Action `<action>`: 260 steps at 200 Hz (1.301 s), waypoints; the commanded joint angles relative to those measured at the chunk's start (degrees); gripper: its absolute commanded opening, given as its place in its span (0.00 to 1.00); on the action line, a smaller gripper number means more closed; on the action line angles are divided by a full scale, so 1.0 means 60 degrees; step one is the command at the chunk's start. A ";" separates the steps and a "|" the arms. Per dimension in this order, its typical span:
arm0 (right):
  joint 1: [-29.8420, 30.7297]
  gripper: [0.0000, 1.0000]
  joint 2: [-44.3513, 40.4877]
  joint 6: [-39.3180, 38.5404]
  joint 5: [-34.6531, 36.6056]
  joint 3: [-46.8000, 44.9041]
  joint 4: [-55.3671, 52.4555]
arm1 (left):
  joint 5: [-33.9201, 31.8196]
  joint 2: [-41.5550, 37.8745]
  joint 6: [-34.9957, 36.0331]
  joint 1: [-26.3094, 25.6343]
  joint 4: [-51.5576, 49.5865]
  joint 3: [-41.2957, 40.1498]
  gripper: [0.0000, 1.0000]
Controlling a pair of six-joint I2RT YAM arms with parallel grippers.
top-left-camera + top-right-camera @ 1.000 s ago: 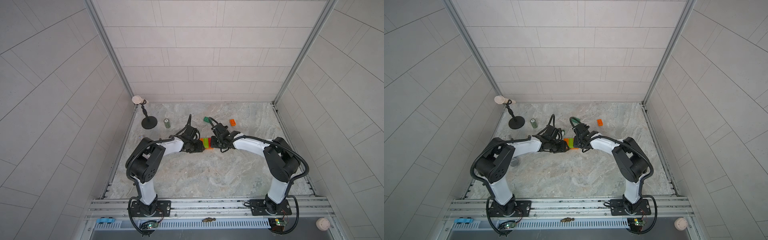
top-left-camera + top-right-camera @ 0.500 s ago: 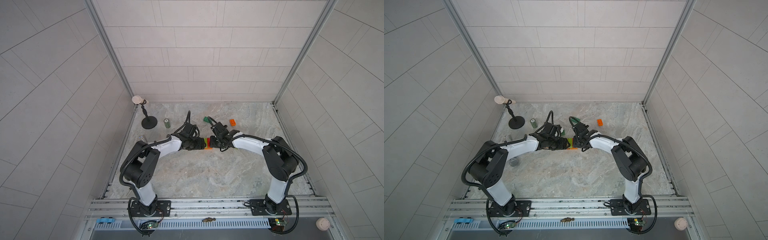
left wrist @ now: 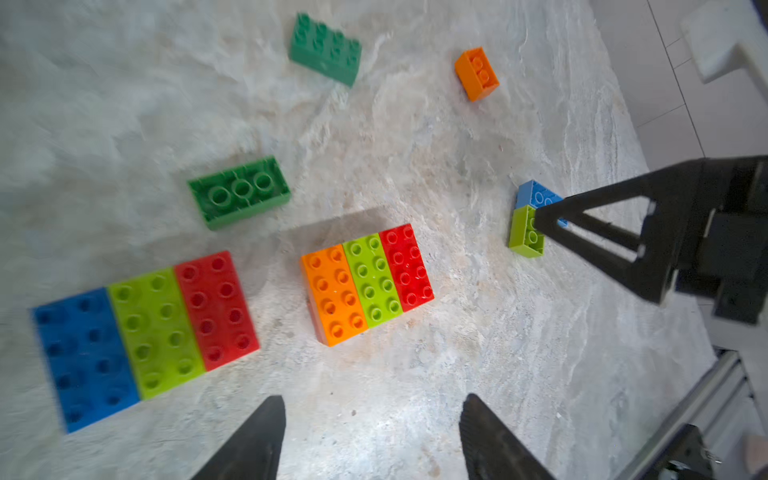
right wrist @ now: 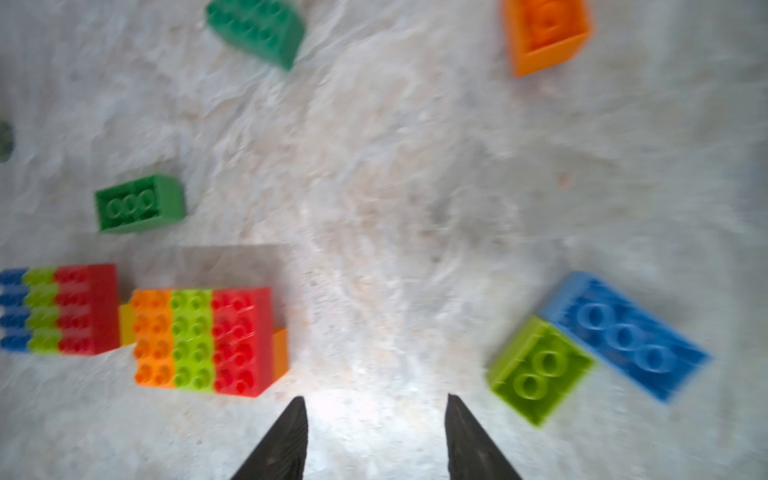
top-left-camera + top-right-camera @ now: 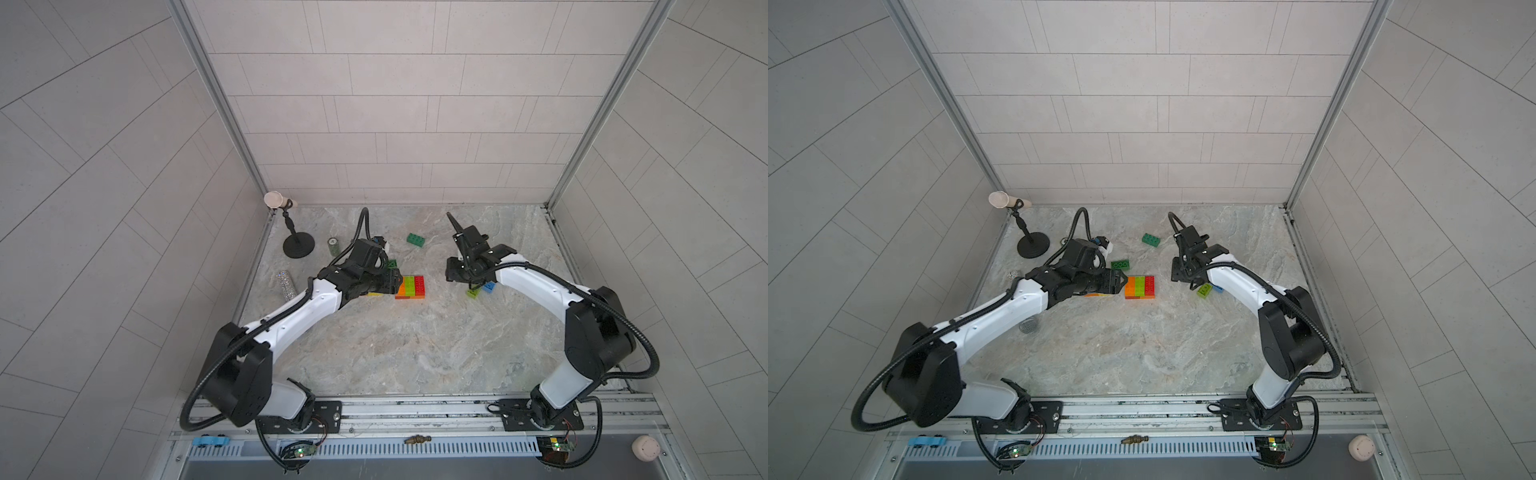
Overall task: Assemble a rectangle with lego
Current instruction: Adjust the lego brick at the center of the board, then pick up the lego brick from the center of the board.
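**A:** The left gripper (image 3: 372, 399), has it got anything?

**B:** No. Its jaws stand well apart with only bare table (image 3: 374, 374) between them. It sits just beside the stack (image 3: 368, 282), on the orange side, not touching it.

**A:** And the right gripper (image 4: 374, 398)?

**B:** Also parted, somewhat less widely, and empty. A second ago both were closed in on the stack from opposite sides. Now both have let go, and the right arm has swung well away to its own side.

**A:** Where has it ended up?

**B:** Near the lime brick (image 4: 540, 370) and the blue brick (image 4: 623, 332), which lie touching, studs down. Neither is between its jaws.

**A:** So the stack stands alone?

**B:** Yes. It has orange, lime and red side by side on top, with a lower layer peeking out at the ends. In both top views it sits mid-table with neither gripper on it.

**A:** What does that mean for the job?

**B:** I'd judge the pressing step finished and a fetch beginning. The rectangle isn't done. The slab (image 3: 145, 332) of blue, lime and red lies near the stack but apart from it. A green brick (image 3: 239, 191) lying studs down, a second green brick (image 3: 326, 48) and an orange brick (image 3: 476, 72) are still loose.
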 commanded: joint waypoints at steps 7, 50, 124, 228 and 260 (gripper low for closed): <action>-0.0785 0.60 -0.0513 -0.0208 0.0860 -0.0855 -0.1392 | -0.3552 -0.1828 0.1756 -0.0447 0.0937 -0.1554 0.73; -0.0989 0.65 -0.0279 0.0813 -0.0093 -0.1138 -0.0654 | -0.4237 -0.3340 0.2899 -0.0426 0.4765 -0.3767 0.84; -0.0991 0.60 0.0992 0.1775 -0.0267 -0.0871 0.0211 | -0.3492 -0.1828 0.2166 -0.0416 0.3767 -0.2387 0.80; -0.1160 0.31 0.1090 0.1453 -0.0710 -0.1005 0.0709 | -0.3240 -0.2451 0.0898 0.1037 0.2313 -0.1947 0.78; -0.1154 0.29 0.0343 0.0668 -0.2257 -0.0766 0.0775 | -0.1298 -0.3013 0.1520 0.2517 0.2655 -0.2002 0.81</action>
